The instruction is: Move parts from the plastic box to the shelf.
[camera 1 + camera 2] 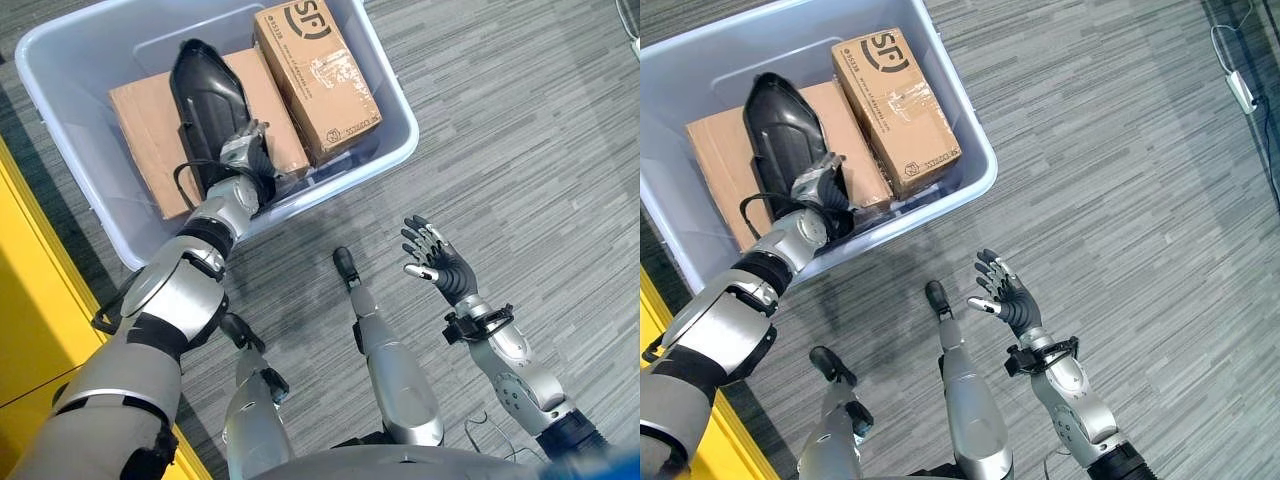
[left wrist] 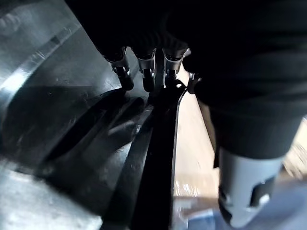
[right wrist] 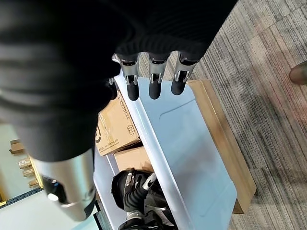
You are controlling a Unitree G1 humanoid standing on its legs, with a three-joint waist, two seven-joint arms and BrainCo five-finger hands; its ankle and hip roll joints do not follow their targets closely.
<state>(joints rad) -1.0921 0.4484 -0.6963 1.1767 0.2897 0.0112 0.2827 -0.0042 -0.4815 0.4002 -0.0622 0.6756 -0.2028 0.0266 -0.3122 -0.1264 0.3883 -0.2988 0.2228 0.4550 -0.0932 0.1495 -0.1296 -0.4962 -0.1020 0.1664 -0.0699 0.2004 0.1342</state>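
Inside the box: the robot's left hand reaches over the near wall of the plastic box and rests on the lower end of a black moulded part, which lies lengthwise across the cartons.
Left hand: in the left wrist view its fingers extend onto the black part's glossy shell beside a raised rib; whether they are curled around an edge cannot be told, so the hold is unconfirmed.
Step in hand: judged to be the pick-up of a part, with nothing lifted clear of the box yet.
Under the part: a flat brown carton lies on the box floor, the black part on top of it.
Beside the part: a taller printed carton stands against the part's right side, toward the box's far right corner.
Next move calls for: a firm closing on the part's lower end, then a lift high enough to clear the box's near wall.
In the way: the printed carton sits close alongside, and the long part could catch on the wall if it tilts.
Right of the box: the right hand hovers over grey carpet, fingers spread, empty.
Shelf: a yellow surface runs along the box's left side; whether it belongs to the shelf cannot be told.
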